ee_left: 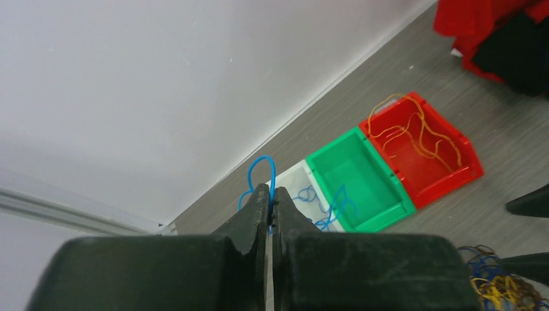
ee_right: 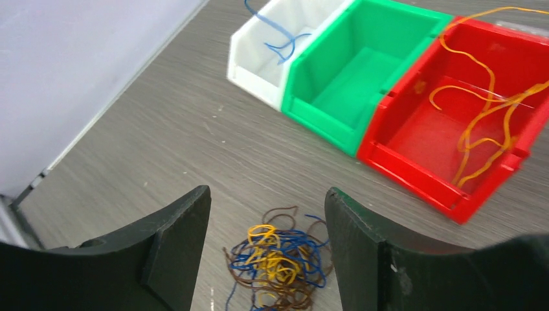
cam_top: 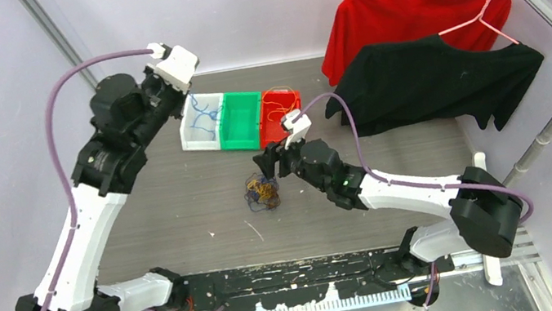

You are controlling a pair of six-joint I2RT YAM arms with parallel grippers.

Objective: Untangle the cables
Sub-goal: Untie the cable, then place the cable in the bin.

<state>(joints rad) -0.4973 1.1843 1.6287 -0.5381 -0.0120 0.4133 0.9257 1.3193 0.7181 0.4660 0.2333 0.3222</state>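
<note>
Cables [cam_top: 263, 193] are lying clumped beneath the right gripper [ee_right: 267, 194], fingers spread wide. The left gripper [ee_left: 270, 194] is pinching a blue strand [ee_left: 273, 175], which is risking a snag on the white bin [cam_top: 201, 143] at release.

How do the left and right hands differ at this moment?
The left hand is shut, pinching a blue cable; the right hand is open and holds nothing. The left hand is near the white bin, which has blue cable in it; the right hand hangs over the tangled clump. Both are black.
</note>
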